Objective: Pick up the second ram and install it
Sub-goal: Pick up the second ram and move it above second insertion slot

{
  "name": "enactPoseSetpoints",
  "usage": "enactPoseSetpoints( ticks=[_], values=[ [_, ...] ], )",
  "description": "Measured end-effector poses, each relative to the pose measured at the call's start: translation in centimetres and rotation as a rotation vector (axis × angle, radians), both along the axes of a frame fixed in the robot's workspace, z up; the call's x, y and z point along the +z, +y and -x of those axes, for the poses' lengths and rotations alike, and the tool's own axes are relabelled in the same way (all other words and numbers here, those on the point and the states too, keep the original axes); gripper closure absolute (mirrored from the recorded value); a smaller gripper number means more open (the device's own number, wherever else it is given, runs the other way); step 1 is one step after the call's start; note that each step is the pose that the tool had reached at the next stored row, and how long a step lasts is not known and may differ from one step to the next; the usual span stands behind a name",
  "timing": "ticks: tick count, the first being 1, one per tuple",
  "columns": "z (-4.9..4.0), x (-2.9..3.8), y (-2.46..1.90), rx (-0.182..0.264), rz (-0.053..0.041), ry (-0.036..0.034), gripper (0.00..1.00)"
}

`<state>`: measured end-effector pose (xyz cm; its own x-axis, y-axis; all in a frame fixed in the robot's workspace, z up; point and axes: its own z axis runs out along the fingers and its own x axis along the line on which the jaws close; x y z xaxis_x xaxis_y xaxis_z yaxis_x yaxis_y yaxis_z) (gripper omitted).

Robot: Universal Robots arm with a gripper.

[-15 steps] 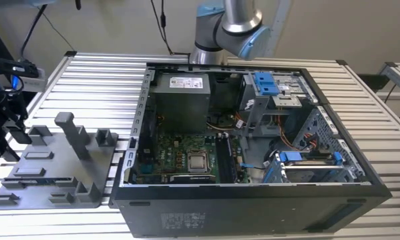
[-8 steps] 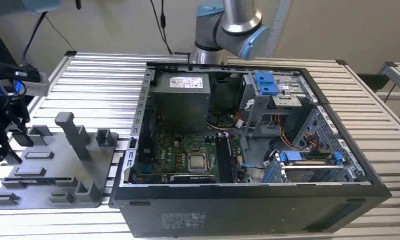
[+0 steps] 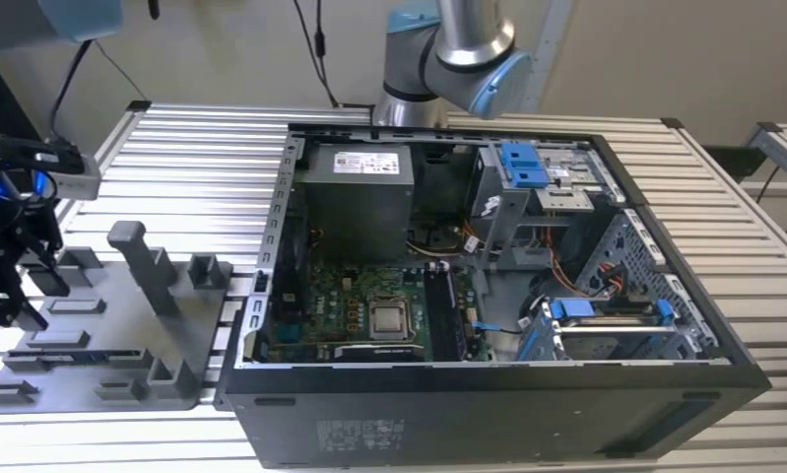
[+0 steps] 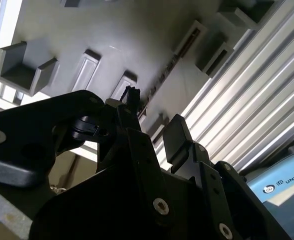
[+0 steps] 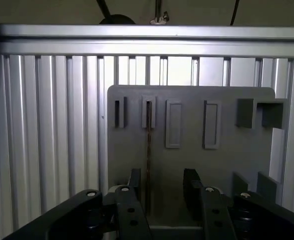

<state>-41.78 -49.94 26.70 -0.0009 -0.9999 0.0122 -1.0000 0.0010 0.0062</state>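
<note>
The second ram (image 5: 148, 150) stands on edge in a slot of the grey holder plate (image 5: 226, 165), a thin dark strip in both wrist views (image 4: 169, 67). My gripper (image 5: 162, 187) hangs open just above the plate. The ram's near end runs between the two black fingers (image 5: 191, 184), closer to one of them, and nothing is gripped. In the exterior view the gripper (image 3: 12, 313) is at the far left over the holder plate (image 3: 183, 335), and the ram (image 3: 85, 353) lies as a dark line near the plate's front.
The open computer case (image 3: 498, 394) fills the middle of the slatted aluminium table (image 3: 183, 158), with its motherboard and memory slots (image 3: 443, 313) beside the processor. Upright posts (image 3: 137, 261) rise from the plate. The arm's base (image 3: 452, 49) stands behind the case.
</note>
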Motion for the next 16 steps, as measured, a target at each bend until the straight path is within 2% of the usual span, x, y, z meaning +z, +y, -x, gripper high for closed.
enactPoseSetpoints(
  ticks=[16],
  values=[
    [0.04, -2.40, 0.00, 0.000, 0.0050, -0.0003, 0.52]
  ],
)
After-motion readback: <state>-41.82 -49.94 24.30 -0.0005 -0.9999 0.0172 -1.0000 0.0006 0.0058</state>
